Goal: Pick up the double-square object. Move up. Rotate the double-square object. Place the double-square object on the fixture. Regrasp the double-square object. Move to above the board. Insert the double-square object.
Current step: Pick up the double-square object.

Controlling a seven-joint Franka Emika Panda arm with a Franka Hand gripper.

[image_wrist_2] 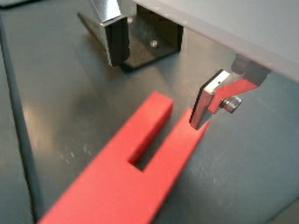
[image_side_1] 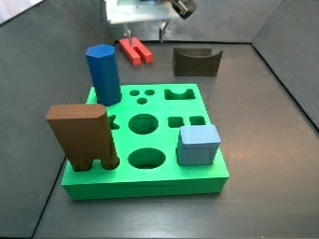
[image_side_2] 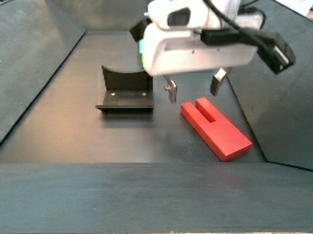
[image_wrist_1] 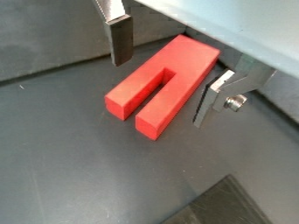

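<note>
You have the gripper (image_side_2: 193,90) hanging open just above the far end of the double-square object (image_side_2: 217,128), its two silver fingers spread with nothing between them. In a wrist view one finger (image_wrist_1: 118,44) stands off to one side of the red block (image_wrist_1: 163,85) and the opposite finger (image_wrist_1: 214,98) sits close beside its long edge; that one does not touch the block. The double-square object lies flat on the dark tabletop (image_side_2: 134,137), its groove facing up and running in from one end. The fixture (image_side_2: 124,91) stands just beside it on the tabletop, apart from it, and shows in a wrist view behind a finger (image_wrist_2: 151,44). In a side view the board (image_side_1: 147,140) lies nearer the camera, well apart from the red block (image_side_1: 133,51). A blue prism (image_side_1: 104,75) stands upright on the board, a brown block (image_side_1: 81,137) stands at its near corner, and a light-blue cube (image_side_1: 199,145) sits on its other near side.
</note>
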